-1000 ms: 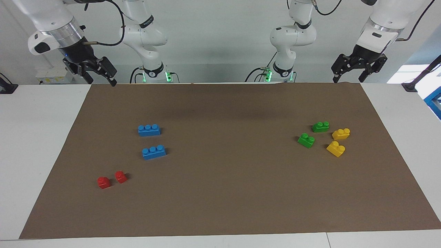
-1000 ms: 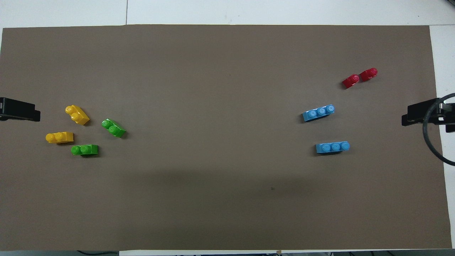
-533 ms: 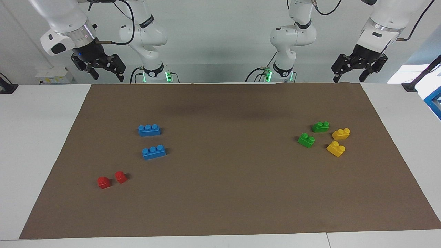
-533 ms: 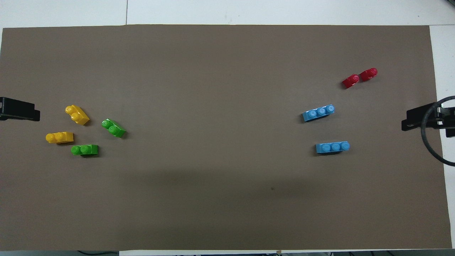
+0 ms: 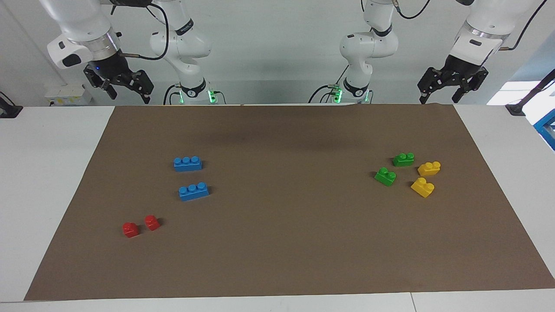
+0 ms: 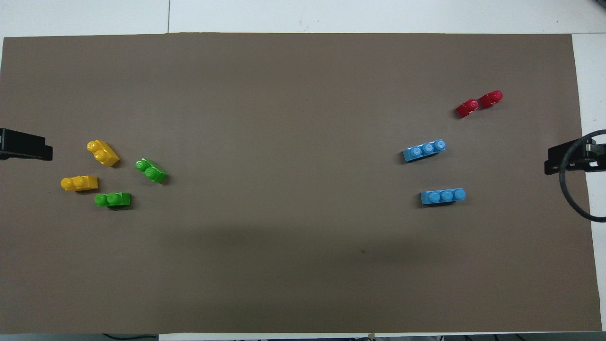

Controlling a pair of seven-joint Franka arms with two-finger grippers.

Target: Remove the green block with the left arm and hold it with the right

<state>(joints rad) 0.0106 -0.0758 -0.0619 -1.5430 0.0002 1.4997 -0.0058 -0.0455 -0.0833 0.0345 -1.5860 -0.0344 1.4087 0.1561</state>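
Observation:
Two green blocks lie on the brown mat toward the left arm's end. One green block [image 5: 403, 159] [image 6: 112, 199] is nearer to the robots, and the other green block [image 5: 385, 176] [image 6: 151, 170] sits slightly farther out and more toward the table's middle. My left gripper [image 5: 438, 99] [image 6: 26, 146] hangs open and empty in the air over the middle of the left arm's end of the mat, well clear of both blocks. My right gripper [image 5: 128, 96] [image 6: 565, 160] is raised, open and empty, above the table edge at the right arm's end.
Two yellow bricks [image 5: 429, 168] [image 5: 422, 187] lie right beside the green ones. Two blue three-stud bricks [image 5: 187, 164] [image 5: 194, 191] and two small red bricks [image 5: 130, 229] [image 5: 151, 222] lie toward the right arm's end. The brown mat [image 5: 286, 242] covers most of the table.
My right gripper has barely moved at the right arm's end of the table. The left gripper and all the bricks have stayed put.

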